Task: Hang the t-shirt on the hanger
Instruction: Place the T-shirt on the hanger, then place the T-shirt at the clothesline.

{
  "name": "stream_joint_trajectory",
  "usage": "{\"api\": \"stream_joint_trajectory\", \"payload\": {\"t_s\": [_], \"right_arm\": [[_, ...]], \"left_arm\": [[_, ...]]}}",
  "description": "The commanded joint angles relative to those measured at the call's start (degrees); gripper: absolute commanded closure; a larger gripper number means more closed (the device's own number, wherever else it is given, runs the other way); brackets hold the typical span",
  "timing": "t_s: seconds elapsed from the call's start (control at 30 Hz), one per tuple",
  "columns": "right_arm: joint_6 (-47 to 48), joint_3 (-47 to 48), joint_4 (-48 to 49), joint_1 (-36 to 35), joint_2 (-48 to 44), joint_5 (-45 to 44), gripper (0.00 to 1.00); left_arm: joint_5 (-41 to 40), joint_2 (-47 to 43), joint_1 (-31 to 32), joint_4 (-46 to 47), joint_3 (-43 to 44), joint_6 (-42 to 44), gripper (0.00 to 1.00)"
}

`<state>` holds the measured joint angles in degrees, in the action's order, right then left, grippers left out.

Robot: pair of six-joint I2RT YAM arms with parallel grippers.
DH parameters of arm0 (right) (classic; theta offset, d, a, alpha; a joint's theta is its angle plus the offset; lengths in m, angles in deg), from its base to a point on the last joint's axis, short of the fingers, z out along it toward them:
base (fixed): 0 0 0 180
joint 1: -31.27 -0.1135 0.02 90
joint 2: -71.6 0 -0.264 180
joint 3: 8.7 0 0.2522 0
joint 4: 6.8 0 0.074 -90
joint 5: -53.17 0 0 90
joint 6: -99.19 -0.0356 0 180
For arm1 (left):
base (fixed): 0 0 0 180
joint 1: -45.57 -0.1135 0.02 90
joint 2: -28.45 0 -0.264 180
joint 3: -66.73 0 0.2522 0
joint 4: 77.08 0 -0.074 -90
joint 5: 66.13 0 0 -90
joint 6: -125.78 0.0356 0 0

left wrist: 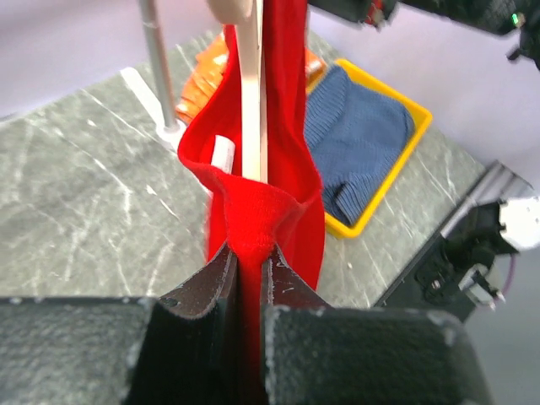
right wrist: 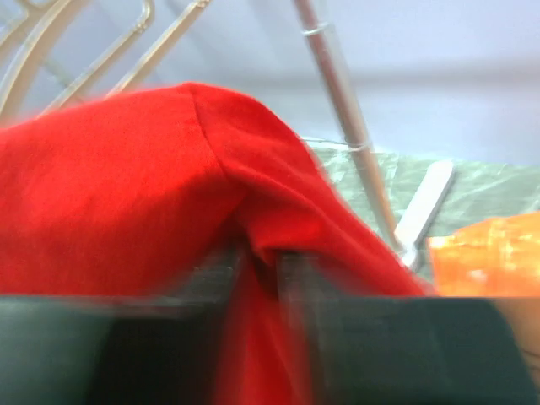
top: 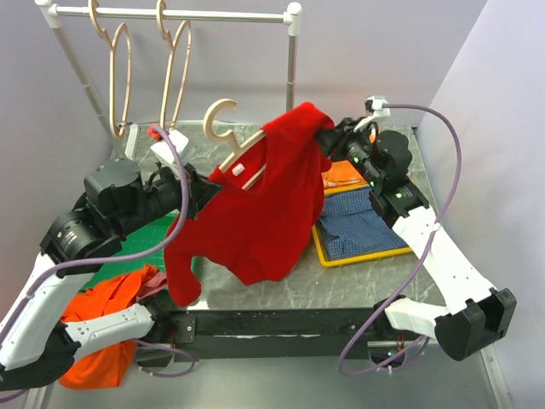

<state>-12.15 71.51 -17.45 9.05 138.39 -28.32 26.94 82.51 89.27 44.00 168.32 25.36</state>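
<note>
The red t-shirt (top: 264, 204) hangs in the air between my two grippers, above the middle of the table. The pale wooden hanger (top: 232, 145) pokes out of its upper left part, hook up, one arm inside the cloth. My left gripper (top: 207, 189) is shut on the shirt's left edge; in the left wrist view the red cloth (left wrist: 278, 169) is pinched at my left gripper (left wrist: 251, 253) and the hanger's bar (left wrist: 251, 101) runs up inside it. My right gripper (top: 330, 129) is partly open around the shirt's top right; the right wrist view is blurred, with the red cloth (right wrist: 126, 186) at my right gripper (right wrist: 263, 257).
A white rack (top: 170, 15) at the back carries two more wooden hangers (top: 119, 77). A yellow tray (top: 327, 254) at the right holds a blue cloth (top: 362, 223); orange cloth (top: 342, 175) lies behind it. An orange garment (top: 106, 319) lies at the front left at the front edge of a green tray (top: 140, 247).
</note>
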Motion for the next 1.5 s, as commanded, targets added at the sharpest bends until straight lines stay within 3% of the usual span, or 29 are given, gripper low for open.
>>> {"api": "stream_joint_trajectory", "payload": {"t_s": [0.0,0.07,0.23,0.33,0.5,0.63,0.73,0.9,1.07,1.23,1.33,1.47], "right_arm": [[-1.0,-2.3,3.5,-0.1,-3.4,4.3,0.37],[-1.3,-5.4,4.5,-0.1,-7.2,3.9,0.27],[-3.5,-17.6,7.2,-0.2,-14.2,2.8,0.16],[-5.4,-20.8,6.2,0.0,-14.1,-3.0,0.12],[-9.7,-16.8,8.1,-0.5,-3.3,-2.5,0.15],[-8.4,-12.8,9.4,-7.9,4.1,-4.7,0.18],[-6.5,-13.5,10.8,-17.2,6.5,-8.4,0.19],[-11.2,-21.8,16.5,-22.9,4.8,-13.0,0.19],[-12.8,-31.0,18.0,-23.0,-5.5,-19.8,0.19],[-9.4,-28.8,17.1,-26.3,-1.0,-3.6,0.26],[-8.7,-27.3,18.9,-35.0,5.6,-2.7,0.30],[-9.5,-22.7,21.1,-41.1,15.0,-3.7,0.30]], "left_arm": [[-6.2,-1.3,0.2,4.2,4.7,-1.3,0.99],[-8.7,-0.5,0.2,4.2,7.9,-1.0,0.99],[-9.3,1.7,0.2,3.0,16.5,0.9,0.99],[-8.9,2.9,0.2,1.8,20.7,2.5,0.99],[-7.3,4.7,0.2,0.6,24.9,4.1,0.99],[-9.0,6.0,0.2,0.0,28.8,3.9,0.99],[-11.6,6.1,0.2,0.2,30.0,3.6,0.99],[-13.3,7.7,0.2,-1.4,32.4,4.3,0.99],[-14.4,8.8,0.2,-1.4,31.7,4.1,0.99],[-16.4,9.0,0.2,-1.1,29.6,3.6,0.99],[-17.5,9.0,0.2,-1.2,28.5,3.3,0.99],[-18.2,8.7,0.2,-2.6,27.4,2.8,0.99]]}}
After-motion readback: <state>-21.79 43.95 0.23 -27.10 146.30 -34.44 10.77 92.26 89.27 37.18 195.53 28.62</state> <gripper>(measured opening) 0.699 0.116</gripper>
